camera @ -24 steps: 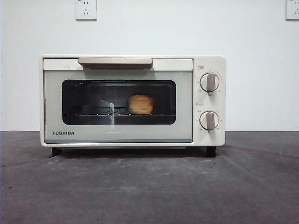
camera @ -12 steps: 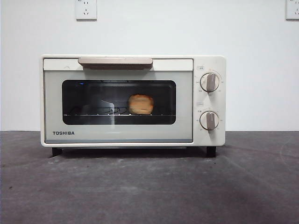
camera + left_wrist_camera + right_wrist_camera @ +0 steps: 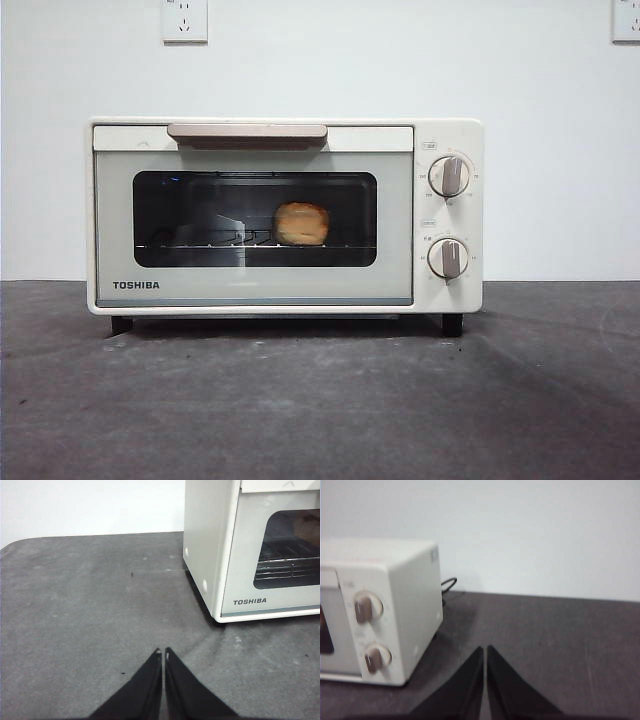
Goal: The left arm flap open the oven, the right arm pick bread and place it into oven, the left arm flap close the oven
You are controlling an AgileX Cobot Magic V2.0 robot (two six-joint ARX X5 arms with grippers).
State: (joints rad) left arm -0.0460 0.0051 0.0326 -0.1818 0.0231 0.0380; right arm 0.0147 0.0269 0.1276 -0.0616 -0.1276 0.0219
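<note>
Nearest, the left gripper and the right gripper were both clenched with nothing in them, low over the grey worktop, apart from the oven. Farther back, the oven door was closed and the bread lay on the rack inside, so the task seemed finished.

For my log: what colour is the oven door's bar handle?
Beige, on the cream-white oven; the handle shows best in the front view.

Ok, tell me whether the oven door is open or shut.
Shut: the oven door sits flush, with the bread behind its glass on the rack.
</note>
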